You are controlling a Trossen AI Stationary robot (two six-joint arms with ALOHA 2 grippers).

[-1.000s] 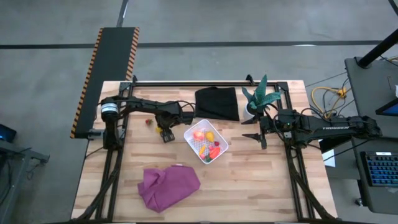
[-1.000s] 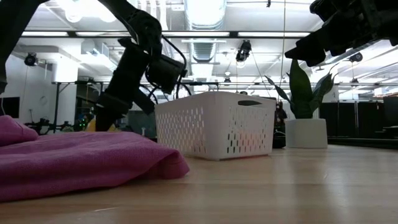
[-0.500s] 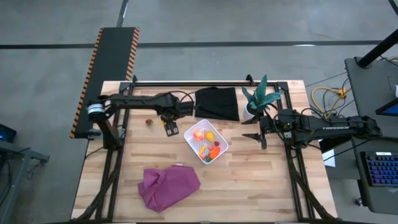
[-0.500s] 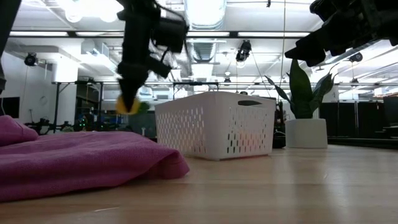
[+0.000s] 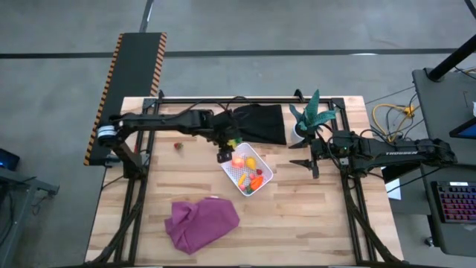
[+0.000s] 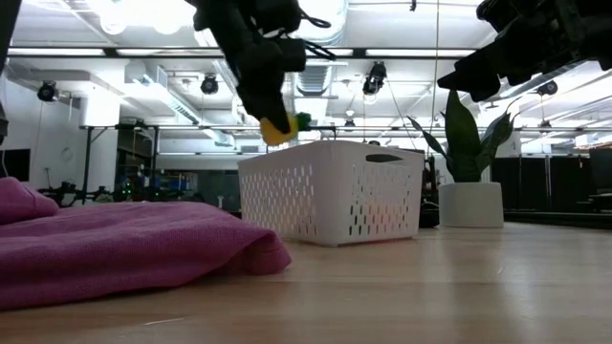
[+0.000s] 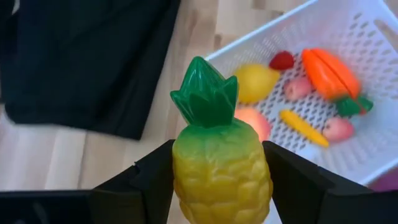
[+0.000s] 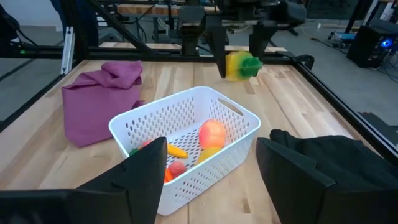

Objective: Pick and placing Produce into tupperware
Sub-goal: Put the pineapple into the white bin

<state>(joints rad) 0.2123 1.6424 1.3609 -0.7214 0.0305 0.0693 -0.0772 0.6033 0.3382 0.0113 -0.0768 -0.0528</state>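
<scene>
The left end effector (image 7: 221, 180) is closed on a toy pineapple (image 7: 219, 155), its two dark fingers (image 7: 149, 180) pressing the yellow body from either side while the green crown points away from the wrist. In the high view this end effector (image 5: 225, 151) hangs over the worktop (image 5: 312, 216) at the edge of the white tupperware (image 5: 262, 186), on the side nearest the black cloth (image 5: 260, 123). The low view shows the pineapple (image 6: 279, 126) held in the air, above the level of the tupperware's rim (image 6: 330, 145) and toward its left side. The tupperware (image 7: 373, 143) already holds several pieces of produce: a yellow lemon (image 7: 256, 82), a small red piece (image 7: 282, 60), an orange carrot (image 7: 331, 74) with a green top, a peach-orange ball (image 7: 258, 121), a thin yellow-orange piece (image 7: 301, 126) and two pink pieces (image 7: 339, 129). One more tiny red piece (image 5: 177, 146) lies alone on the bare wood, well apart from the container. A purple cloth (image 5: 201, 221) is bunched near the front edge of the worktop. The right end effector (image 5: 309, 162) waits beside the green plant in its white pot (image 5: 306, 123), its fingers (image 8: 146, 171) standing apart and holding nothing.
</scene>
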